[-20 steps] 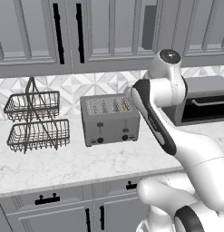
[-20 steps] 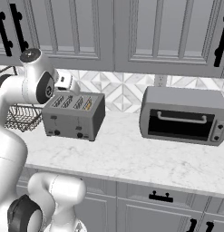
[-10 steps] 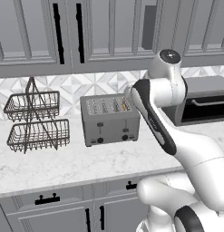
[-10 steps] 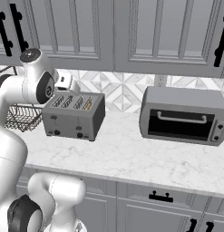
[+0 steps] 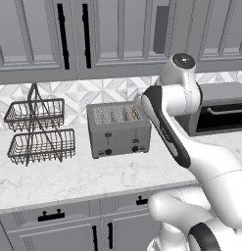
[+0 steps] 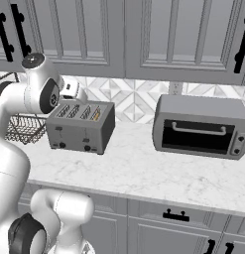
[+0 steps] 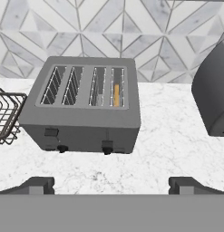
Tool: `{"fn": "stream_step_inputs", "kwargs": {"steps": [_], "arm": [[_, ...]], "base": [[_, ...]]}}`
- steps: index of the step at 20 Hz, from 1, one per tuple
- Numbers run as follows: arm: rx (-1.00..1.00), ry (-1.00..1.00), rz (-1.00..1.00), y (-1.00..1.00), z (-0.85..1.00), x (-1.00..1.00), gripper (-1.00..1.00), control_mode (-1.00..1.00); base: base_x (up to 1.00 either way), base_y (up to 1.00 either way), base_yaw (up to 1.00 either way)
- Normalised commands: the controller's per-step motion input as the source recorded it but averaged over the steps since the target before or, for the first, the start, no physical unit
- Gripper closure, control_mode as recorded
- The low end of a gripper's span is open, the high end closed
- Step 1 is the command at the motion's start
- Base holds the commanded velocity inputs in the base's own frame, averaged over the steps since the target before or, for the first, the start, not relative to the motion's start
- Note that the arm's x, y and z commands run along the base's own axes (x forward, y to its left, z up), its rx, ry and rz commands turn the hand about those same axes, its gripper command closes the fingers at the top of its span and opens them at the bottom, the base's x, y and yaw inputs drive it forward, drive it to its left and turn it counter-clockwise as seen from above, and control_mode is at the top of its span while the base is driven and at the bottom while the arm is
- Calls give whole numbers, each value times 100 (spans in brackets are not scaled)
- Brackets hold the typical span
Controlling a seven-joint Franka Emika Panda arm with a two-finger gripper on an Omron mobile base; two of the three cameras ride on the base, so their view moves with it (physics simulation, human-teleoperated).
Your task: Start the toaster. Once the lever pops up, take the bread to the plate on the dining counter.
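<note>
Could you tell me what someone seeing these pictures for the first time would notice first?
Most likely the grey toaster at the middle of the marble worktop, with the bread sunk in its rightmost slot. To its right stands a toaster oven, and to its left a two-tier wire basket. The open end effector hangs above and in front of the toaster, touching nothing.

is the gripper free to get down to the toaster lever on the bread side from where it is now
Probably yes. The gripper is open and hangs above and in front of the toaster, with bare counter between. The lever below the bread faces it, nothing in front.
</note>
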Motion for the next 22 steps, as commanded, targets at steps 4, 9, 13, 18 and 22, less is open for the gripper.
{"fn": "stream_step_inputs", "kwargs": {"steps": [4,9,13,18,22], "arm": [[0,0,0,0,0,0,-100,-100],[0,0,0,0,0,0,-100,-100],[0,0,0,0,0,0,-100,-100],[0,0,0,0,0,0,-100,-100],[0,0,0,0,0,0,-100,-100]], "base": [[0,0,0],[0,0,0],[0,0,0],[0,0,0],[0,0,0]]}}
